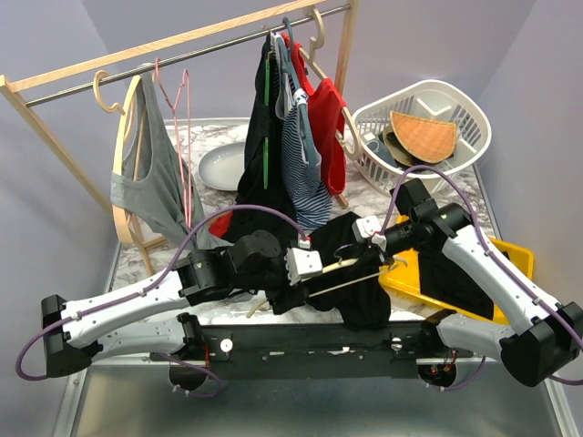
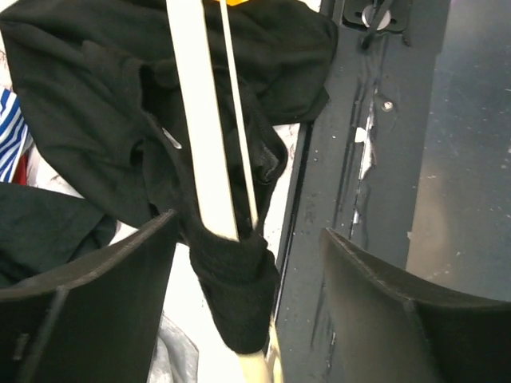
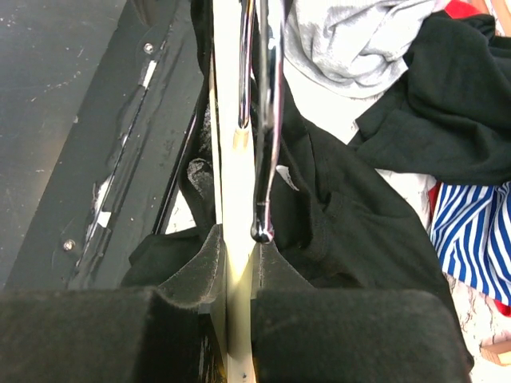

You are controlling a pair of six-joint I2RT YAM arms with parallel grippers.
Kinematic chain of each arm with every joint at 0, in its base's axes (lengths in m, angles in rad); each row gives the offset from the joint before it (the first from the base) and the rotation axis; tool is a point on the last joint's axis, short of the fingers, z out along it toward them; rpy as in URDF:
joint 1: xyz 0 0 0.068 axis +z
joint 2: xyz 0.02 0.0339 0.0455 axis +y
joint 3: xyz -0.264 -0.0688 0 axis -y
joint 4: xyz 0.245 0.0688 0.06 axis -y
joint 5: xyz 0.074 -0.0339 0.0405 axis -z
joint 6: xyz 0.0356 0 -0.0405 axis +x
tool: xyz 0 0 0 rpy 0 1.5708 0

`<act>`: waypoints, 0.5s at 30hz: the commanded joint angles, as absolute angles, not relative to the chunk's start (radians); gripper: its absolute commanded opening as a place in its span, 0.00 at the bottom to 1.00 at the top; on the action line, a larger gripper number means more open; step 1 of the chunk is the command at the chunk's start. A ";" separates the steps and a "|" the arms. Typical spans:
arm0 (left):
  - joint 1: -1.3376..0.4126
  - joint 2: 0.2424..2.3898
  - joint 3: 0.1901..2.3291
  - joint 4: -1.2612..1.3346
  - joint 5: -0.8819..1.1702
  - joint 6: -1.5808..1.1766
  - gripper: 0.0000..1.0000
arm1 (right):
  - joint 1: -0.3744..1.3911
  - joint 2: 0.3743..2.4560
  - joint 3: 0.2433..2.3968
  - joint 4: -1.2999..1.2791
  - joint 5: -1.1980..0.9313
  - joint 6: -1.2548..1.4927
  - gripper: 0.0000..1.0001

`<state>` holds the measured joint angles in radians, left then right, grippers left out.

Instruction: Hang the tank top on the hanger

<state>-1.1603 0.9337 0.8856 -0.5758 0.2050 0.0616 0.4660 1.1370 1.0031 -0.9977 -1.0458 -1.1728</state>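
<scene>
The plain black tank top of limp thin fabric (image 1: 360, 291) lies bunched on the marbled table (image 1: 205, 132) near the wooden clothes rail (image 1: 182, 41). One fold is wrapped round the end of the slim cream wooden hanger (image 2: 200, 120). The right gripper (image 3: 238, 255) is clamped tight on the hanger's wood beside its shiny metal hook (image 3: 267, 120), while the left gripper (image 2: 247, 227) gapes wide, its fingers (image 2: 96, 295) either side of the fabric-covered tip, gripping nothing
</scene>
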 commanded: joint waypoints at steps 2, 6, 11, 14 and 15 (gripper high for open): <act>-1.161 0.971 0.881 -0.542 0.152 0.069 0.72 | 0.482 1.126 1.006 -1.020 -1.124 -1.204 0.01; -1.160 0.977 0.862 -0.520 0.137 0.069 0.23 | 0.485 1.120 0.994 -1.025 -1.147 -1.215 0.01; -1.158 0.925 0.827 -0.483 0.118 0.034 0.00 | 0.485 1.112 0.967 -1.002 -1.147 -1.181 0.03; -1.160 0.864 0.776 -0.453 0.121 0.014 0.00 | 0.485 1.104 0.966 -0.932 -1.147 -1.023 0.31; -1.158 0.830 0.741 -0.437 0.124 0.020 0.00 | 0.483 1.101 0.976 -0.907 -1.132 -0.968 0.40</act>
<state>-1.1568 0.9287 0.8139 -0.4885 0.1307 0.0120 0.4736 1.1259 0.9829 -0.9726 -1.0740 -1.1458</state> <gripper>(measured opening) 0.176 0.229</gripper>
